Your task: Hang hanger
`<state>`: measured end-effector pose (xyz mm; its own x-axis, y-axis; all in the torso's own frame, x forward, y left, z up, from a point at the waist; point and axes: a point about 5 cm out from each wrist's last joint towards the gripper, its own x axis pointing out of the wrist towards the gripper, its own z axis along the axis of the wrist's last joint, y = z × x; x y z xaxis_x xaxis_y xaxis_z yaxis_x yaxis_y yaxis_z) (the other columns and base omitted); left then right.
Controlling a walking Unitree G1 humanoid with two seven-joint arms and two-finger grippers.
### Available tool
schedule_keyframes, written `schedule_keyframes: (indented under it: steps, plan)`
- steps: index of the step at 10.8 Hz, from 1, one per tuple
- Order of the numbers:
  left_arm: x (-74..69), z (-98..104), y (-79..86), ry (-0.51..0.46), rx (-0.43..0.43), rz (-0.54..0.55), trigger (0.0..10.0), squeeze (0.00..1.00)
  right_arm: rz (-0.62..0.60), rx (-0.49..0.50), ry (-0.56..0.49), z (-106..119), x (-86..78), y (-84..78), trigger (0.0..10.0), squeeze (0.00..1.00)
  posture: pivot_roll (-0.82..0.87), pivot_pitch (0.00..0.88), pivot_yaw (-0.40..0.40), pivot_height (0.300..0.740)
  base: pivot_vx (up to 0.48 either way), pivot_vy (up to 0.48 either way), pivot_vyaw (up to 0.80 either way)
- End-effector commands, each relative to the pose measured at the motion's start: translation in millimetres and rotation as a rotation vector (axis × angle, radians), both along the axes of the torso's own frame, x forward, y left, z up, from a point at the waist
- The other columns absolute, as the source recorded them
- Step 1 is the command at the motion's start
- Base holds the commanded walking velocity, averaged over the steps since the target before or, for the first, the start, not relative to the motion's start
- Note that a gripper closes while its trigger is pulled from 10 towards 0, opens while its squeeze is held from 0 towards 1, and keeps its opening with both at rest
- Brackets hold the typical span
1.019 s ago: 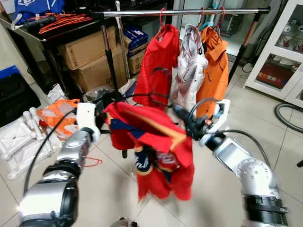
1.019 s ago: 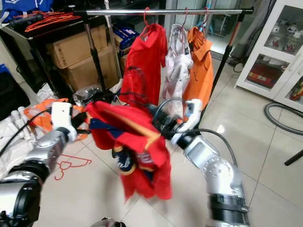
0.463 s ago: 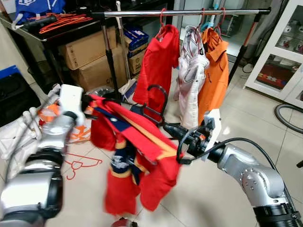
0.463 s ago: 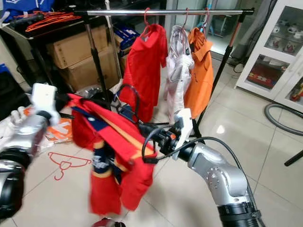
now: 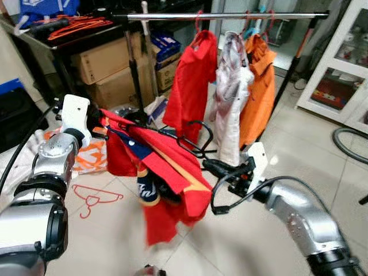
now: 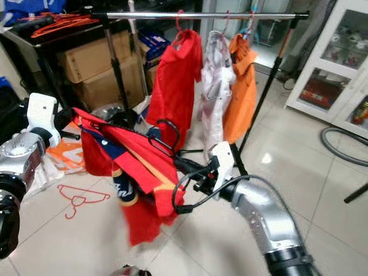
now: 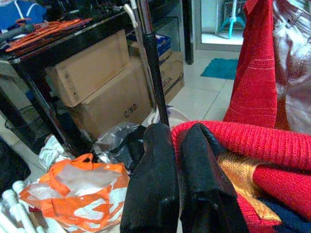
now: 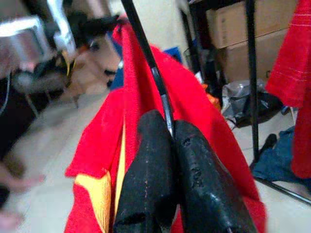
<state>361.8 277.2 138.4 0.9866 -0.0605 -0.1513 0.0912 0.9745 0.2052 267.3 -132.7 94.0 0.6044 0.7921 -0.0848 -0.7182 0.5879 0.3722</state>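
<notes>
A red garment (image 5: 172, 190) with navy and yellow trim sits on a black hanger (image 8: 146, 56) and is held up between my two arms, below the clothes rail (image 5: 230, 15). My right gripper (image 5: 210, 167) is shut on the hanger's black rod near its hook. At the garment's other shoulder my left gripper (image 5: 99, 123) is shut, with red knit (image 7: 252, 145) pressed against its fingers (image 7: 155, 194). On the rail hang a red shirt (image 5: 192, 80), a white garment (image 5: 230, 92) and an orange one (image 5: 259, 86). The rail's left third is bare.
Cardboard boxes (image 5: 109, 57) stand under a black table (image 5: 69, 37) at the back left. An orange hanger (image 5: 95, 198) and an orange bag (image 5: 92, 158) lie on the tiled floor at left. A white glass cabinet (image 5: 345, 63) and a hose (image 5: 345, 141) are at right.
The garment has swung and tilted since a second ago. My right gripper came down and nearer, and my left arm swung out to the left.
</notes>
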Motion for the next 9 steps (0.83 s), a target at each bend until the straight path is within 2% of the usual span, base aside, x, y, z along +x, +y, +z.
schedule_keyframes:
  steps: [1,2,3,4,5,6,7,8,9]
  plan:
    - [-14.8,36.2,65.5,-0.119,-0.021,0.312,0.0,0.00,-0.148,0.034,0.093,-10.0,-2.7,-35.7,0.0,0.00,-0.11,0.000,0.037,0.740,0.000,0.000,0.00]
    - [-22.7,26.2,74.2,-0.086,-0.036,0.364,0.0,0.00,-0.188,0.161,0.103,-1.3,1.1,-36.4,0.0,0.00,-0.11,0.000,0.040,0.740,0.000,0.000,0.00]
    - [-35.4,23.8,92.7,-0.097,-0.061,0.478,0.0,0.00,-0.191,0.262,0.110,7.3,1.9,-38.5,0.0,0.00,-0.12,0.000,0.038,0.740,0.000,0.000,0.00]
    - [-40.4,34.8,105.0,-0.152,-0.078,0.542,0.0,0.00,-0.173,0.207,0.114,2.6,-1.5,-42.7,0.0,0.00,-0.12,0.000,0.033,0.740,0.000,0.000,0.00]
    - [-46.7,40.8,116.1,-0.187,-0.113,0.599,0.0,0.00,-0.209,0.146,0.149,-9.7,-3.2,-54.4,0.0,0.00,-0.11,0.000,0.034,0.740,0.000,0.000,0.00]
    - [-48.1,26.6,111.3,-0.133,-0.110,0.582,0.0,0.00,-0.267,0.181,0.159,-9.7,1.3,-61.1,0.0,0.00,-0.11,0.000,0.035,0.740,0.000,0.000,0.00]
    - [-44.5,2.8,92.7,-0.056,-0.116,0.515,0.0,0.00,-0.305,0.256,0.156,-3.3,7.6,-59.4,0.0,0.00,-0.10,0.000,0.038,0.740,0.000,0.000,0.00]
    - [-44.1,-25.0,71.2,0.027,-0.137,0.458,0.0,0.00,-0.275,0.382,0.147,10.9,11.7,-46.0,0.0,0.00,-0.10,0.000,0.036,0.740,0.000,0.000,0.00]
    - [-46.3,-43.6,58.6,0.085,-0.180,0.448,0.0,0.00,-0.225,0.441,0.136,20.5,12.7,-35.3,0.0,0.00,-0.10,0.000,0.039,0.740,0.000,0.000,0.00]
